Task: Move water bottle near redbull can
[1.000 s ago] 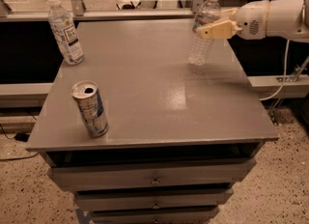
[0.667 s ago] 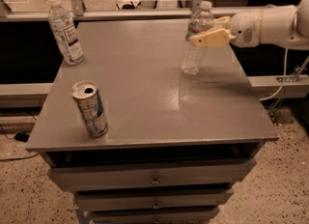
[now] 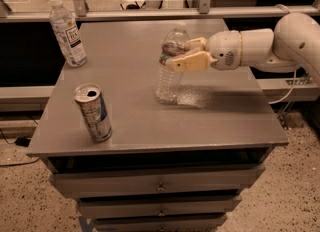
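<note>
On the grey tabletop (image 3: 225,121), the robot's white arm (image 3: 280,46) reaches in from the right, its claw (image 3: 176,53) clenched around the upper part of the water bottle (image 3: 167,83) near the middle; the redbull can (image 3: 93,112) stands well apart, by the front-left corner.

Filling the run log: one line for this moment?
gripper shut on water bottle, table centre | redbull can front-left, apart | second bottle back-left

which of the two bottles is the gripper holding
The clear ribbed water bottle at mid-table, clamped in the gripper. The white-labelled bottle stands untouched at the far left corner.
</note>
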Action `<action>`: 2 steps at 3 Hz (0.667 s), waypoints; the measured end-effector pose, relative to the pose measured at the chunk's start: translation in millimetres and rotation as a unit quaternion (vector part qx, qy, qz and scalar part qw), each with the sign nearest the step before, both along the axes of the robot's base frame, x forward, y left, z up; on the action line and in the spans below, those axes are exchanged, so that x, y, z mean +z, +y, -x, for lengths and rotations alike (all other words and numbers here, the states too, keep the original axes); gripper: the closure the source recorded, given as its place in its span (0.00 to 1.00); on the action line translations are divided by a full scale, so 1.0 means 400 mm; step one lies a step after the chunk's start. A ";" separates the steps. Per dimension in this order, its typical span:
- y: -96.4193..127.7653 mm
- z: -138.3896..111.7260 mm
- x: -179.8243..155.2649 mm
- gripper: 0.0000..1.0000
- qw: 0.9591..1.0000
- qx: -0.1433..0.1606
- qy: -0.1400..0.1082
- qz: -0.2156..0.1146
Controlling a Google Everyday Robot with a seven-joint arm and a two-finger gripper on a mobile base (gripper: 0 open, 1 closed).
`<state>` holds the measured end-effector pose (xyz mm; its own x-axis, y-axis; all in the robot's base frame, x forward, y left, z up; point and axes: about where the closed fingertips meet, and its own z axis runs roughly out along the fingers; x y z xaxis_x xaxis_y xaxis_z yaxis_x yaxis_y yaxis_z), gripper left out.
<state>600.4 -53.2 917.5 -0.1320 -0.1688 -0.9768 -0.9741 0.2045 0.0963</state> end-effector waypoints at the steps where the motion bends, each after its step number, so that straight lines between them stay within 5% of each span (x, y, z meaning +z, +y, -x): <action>1: 0.084 0.043 0.031 1.00 0.999 0.044 -0.011 -0.026; 2: 0.133 0.071 0.058 1.00 0.996 0.070 -0.024 -0.040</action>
<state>571.9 -0.2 940.7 -0.0655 -0.1028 -0.9925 -0.9964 0.0597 0.0596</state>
